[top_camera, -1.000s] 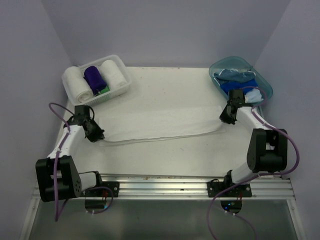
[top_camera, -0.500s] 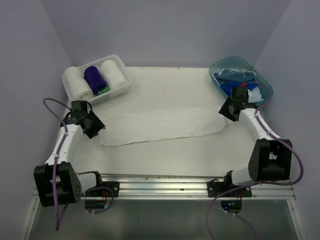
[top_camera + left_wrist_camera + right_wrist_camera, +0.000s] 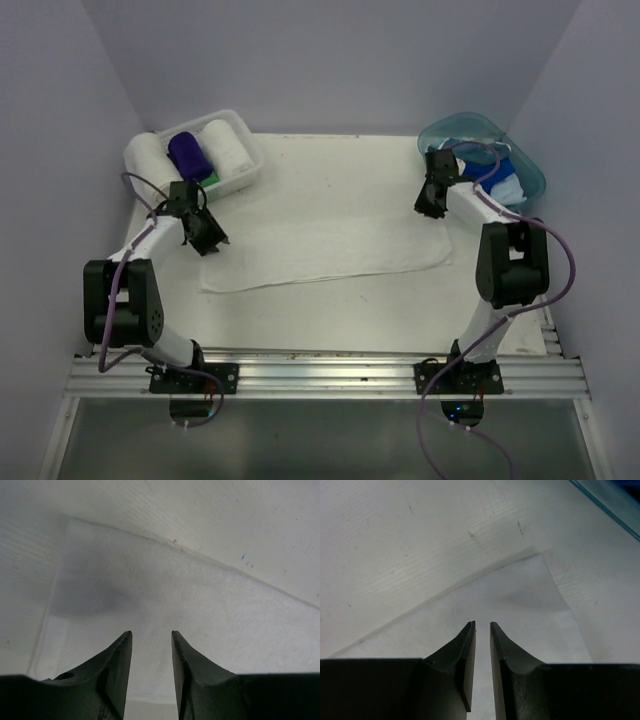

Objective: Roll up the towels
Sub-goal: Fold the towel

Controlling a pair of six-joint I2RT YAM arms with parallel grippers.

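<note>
A long white towel (image 3: 320,255) lies flat across the middle of the table. My left gripper (image 3: 212,240) hovers over its left end, jaws open and empty, with the white towel (image 3: 150,590) spread below the left gripper (image 3: 151,632). My right gripper (image 3: 432,205) is above the far right corner, jaws a narrow gap apart with nothing between them. In the right wrist view, the right gripper (image 3: 482,623) sits over the white towel (image 3: 520,600). Two rolled white towels (image 3: 155,165), a purple roll (image 3: 188,155) and a green towel (image 3: 208,178) sit in the basket. Blue towels (image 3: 500,170) lie in the tub.
The white lattice basket (image 3: 250,170) stands at the back left, close behind my left gripper. The translucent teal tub (image 3: 530,170) stands at the back right, partly covered by my right arm; its rim (image 3: 615,500) shows in the right wrist view. Lilac walls enclose the table.
Both grippers have let go of the white towel's ends, and the left one has opened. Both arms have moved away from me toward the towel's far edge. The towel now lies flat.
</note>
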